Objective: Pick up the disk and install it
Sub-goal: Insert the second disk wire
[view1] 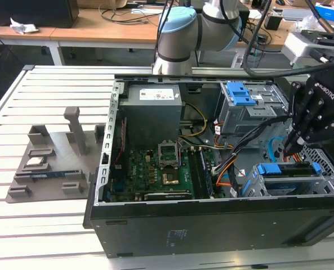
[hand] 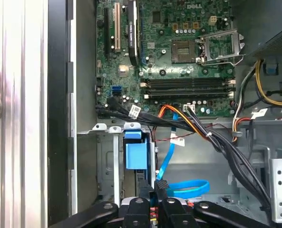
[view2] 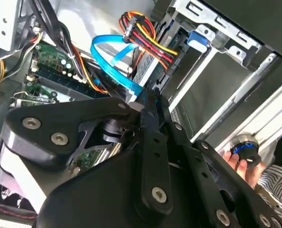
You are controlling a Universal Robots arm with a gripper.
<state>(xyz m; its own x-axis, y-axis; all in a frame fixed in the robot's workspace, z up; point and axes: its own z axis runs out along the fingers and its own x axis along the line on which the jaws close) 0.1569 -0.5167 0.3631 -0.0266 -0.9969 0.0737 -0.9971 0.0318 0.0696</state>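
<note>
Currently seated in the drive bay (view1: 324,183) at lower right of the exterior view: disk (view1: 285,169), standing on its edge, long axis running left-right across the frame (blue carrier frame visible along its top). Gripper (view1: 294,147) poised just above the disk's upper edge; fingers (hand: 156,190) closed together, holding nothing.
</note>
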